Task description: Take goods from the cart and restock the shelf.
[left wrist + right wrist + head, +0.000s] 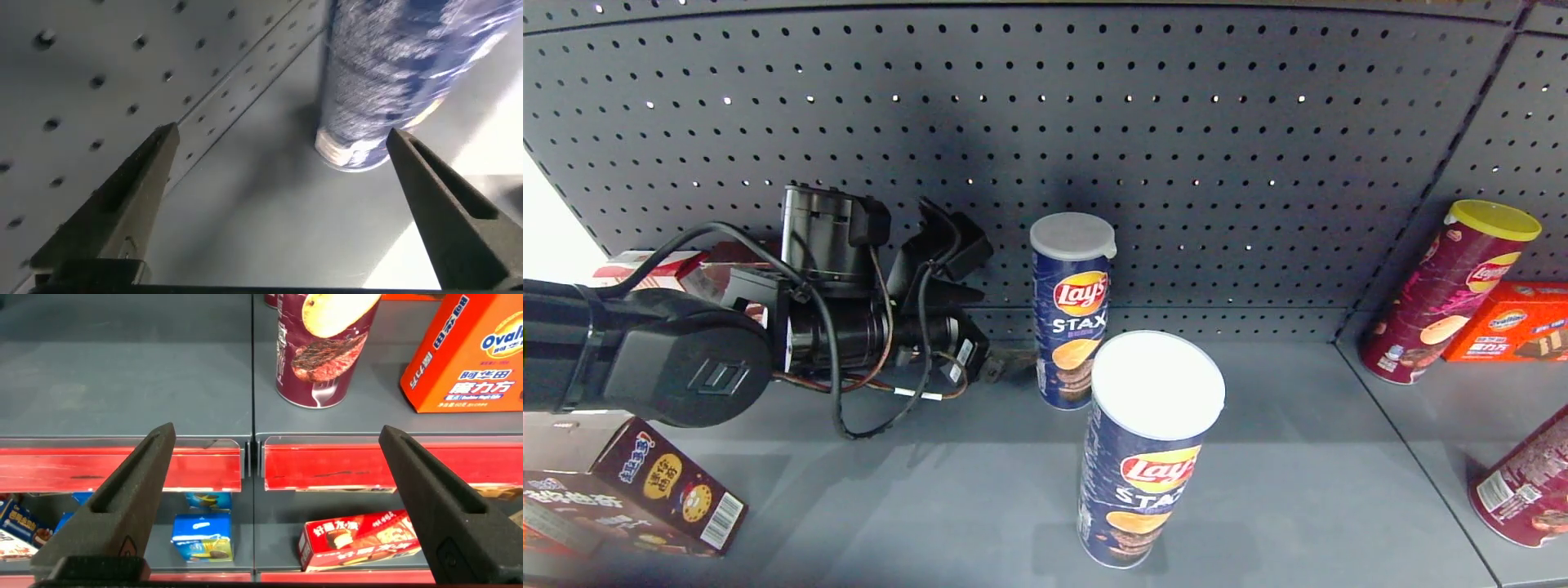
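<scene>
Front blue can (1152, 457) stands upright on shelf (1298, 490) just ahead of rear blue can (1072, 314), left tool (282, 135) spread, empty, close beside the rear 1, right tool (274, 433) spread too; risk: a careless sideways swing clips it, toppling both.

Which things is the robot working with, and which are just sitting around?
Likely the job:
back blue can
front blue can
left gripper, open beside the back can
shelf

Just sitting:
maroon cans
orange box
brown boxes
</scene>
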Tool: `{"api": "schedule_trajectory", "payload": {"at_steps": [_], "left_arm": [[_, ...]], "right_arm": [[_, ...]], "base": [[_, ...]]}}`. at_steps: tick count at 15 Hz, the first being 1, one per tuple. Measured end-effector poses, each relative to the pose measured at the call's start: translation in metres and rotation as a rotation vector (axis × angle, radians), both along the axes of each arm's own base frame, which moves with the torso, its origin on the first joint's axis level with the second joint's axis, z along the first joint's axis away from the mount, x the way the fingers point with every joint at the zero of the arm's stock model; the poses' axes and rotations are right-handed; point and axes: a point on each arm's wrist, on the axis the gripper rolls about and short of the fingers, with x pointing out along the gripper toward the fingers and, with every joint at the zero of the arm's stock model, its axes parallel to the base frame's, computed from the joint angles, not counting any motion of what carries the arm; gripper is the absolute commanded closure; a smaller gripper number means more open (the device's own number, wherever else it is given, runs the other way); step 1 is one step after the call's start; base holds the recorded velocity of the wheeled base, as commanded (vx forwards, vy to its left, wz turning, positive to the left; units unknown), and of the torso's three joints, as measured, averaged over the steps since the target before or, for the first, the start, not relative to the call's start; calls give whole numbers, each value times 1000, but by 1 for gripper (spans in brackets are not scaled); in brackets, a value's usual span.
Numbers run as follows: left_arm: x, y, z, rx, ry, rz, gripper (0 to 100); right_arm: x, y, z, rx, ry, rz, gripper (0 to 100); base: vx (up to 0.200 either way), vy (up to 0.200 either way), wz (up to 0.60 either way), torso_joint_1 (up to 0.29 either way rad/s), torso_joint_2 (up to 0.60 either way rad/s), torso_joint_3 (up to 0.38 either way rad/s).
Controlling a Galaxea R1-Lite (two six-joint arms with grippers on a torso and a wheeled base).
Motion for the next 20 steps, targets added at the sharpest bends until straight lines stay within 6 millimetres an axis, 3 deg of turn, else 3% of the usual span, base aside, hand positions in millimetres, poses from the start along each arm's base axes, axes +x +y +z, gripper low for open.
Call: {"api": "schedule_trajectory", "payload": {"at_steps": [10,15,20], "left_arm": [[-24,11,-8,13,-65,144,0],[-25,-6,-4,33,-138,233,0],[-21,-16,-15,47,-123,218,0]], "right_arm": [[0,0,0,0,0,0,0],[0,0,0,0,0,0,0],[0,0,0,0,0,0,0]], "base": [[0,0,0,0,0,0],[0,0,0,0,0,0],[0,0,0,0,0,0]]}}
